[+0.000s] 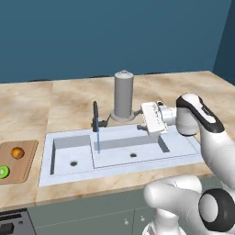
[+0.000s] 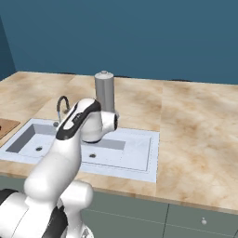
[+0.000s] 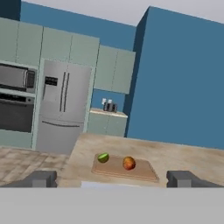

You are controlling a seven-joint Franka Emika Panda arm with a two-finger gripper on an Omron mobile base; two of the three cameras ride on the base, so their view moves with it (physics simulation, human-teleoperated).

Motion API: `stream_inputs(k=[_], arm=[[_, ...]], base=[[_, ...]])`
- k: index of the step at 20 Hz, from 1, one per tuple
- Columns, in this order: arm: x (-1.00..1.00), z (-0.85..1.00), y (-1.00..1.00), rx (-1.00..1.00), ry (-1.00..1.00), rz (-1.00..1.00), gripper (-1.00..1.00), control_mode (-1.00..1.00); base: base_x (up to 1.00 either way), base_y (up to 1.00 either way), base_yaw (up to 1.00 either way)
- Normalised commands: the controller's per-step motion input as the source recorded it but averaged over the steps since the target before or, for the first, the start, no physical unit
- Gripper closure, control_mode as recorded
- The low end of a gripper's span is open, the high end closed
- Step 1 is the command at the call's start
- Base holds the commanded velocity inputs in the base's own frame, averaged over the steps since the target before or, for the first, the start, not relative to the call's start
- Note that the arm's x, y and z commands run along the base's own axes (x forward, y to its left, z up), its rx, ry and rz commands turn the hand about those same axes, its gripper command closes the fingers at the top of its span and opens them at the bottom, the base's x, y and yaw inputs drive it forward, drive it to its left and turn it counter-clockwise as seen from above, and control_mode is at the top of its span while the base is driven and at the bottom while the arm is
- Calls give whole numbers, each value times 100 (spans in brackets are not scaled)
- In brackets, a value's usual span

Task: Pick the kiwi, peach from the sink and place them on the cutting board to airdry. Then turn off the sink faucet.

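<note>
The kiwi (image 1: 3, 171) and the peach (image 1: 17, 153) both lie on the cutting board (image 1: 25, 165), which sits on the counter (image 1: 69, 101) at the far left of the left base view, just left of the sink (image 1: 59, 176). The kiwi is at the near end of the board and the peach at the far end, a little apart from each other. In the hand view the same pair show side by side on the board, kiwi to the left of the peach.

The sink holds no fruit in either basin. Its faucet (image 1: 96, 118) stands at the back rim between the two basins, and a thin blue stream of water (image 1: 98, 140) falls from it into the sink, so it is running. Just right of the faucet, on the counter behind the sink, stands a tall grey cylinder (image 1: 123, 95) with a knobbed top.

The gripper (image 1: 148, 120) hovers over the back of the long basin, to the right of the faucet and in front of the cylinder, turned sideways toward the left. Its fingers (image 3: 41, 178) stand wide apart with nothing between them. How close it is to the cylinder is hard to judge from here; it looks near but apart.

Beyond the board the hand view shows a steel fridge (image 3: 63, 107) and a wall oven (image 3: 16, 111).
</note>
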Motion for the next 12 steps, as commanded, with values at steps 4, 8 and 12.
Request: stream_inputs(k=[4,8,12], arm=[[41,-32,-14,0,11,8,-100,-100],[53,-42,0,0,11,9,-100,-100],[46,-44,-1,0,7,9,-100,-100]], base=[[0,0,0],[0,0,0],[0,0,0]])
